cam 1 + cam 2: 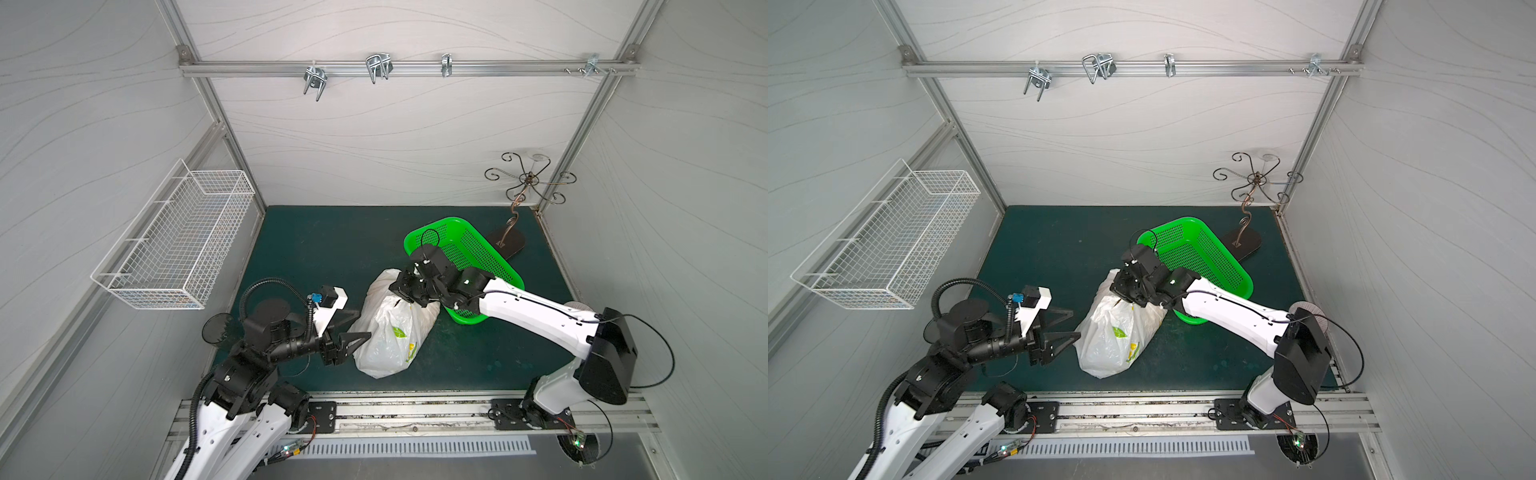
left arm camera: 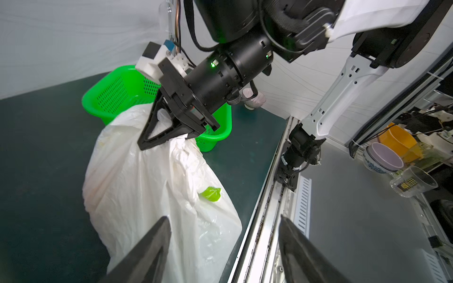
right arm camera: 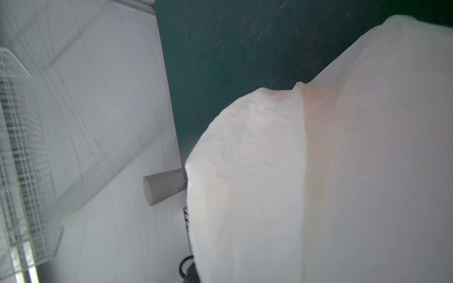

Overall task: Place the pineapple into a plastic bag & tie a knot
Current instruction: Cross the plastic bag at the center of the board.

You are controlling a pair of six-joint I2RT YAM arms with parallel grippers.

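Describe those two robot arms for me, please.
Both the left arm and the right arm have white shells between black cylindrical joints. A ribbed black hose loops along the left one; thin black cables trail the right. Each ends in black, triangular, open-framed jaws. A small green light glows on the right wrist.

A dark green mat (image 1: 316, 257) covers the table. A white bag (image 1: 386, 336) lies on it near the centre, slightly towards 6 o'clock, its long axis running from 7 to 1. A green perforated tray (image 1: 473, 253) sits at 2 o'clock, just beside the bag's far end. Beyond the tray, near the 1 o'clock corner, stands the dark oval base of a hook stand (image 1: 513, 243).
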